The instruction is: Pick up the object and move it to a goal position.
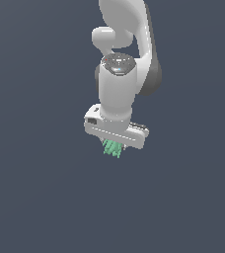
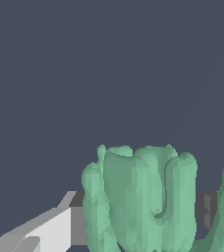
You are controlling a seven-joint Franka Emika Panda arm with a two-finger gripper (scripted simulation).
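The small mint-green clump of stubby banana-like lobes (image 1: pixel 112 147) hangs just below the centre of the exterior view, gripped between the jaws of the white robot arm's gripper (image 1: pixel 115 145). In the wrist view the clump (image 2: pixel 143 197) fills the lower middle, a pale grey finger (image 2: pixel 60 229) pressed against its side.

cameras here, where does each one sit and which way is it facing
Exterior view: off the arm, facing the white arm and gripper, the mint-green object beneath it.
Wrist view: on the wrist, looking along the fingers at the object close up between them.
Shared: the object and the gripper.
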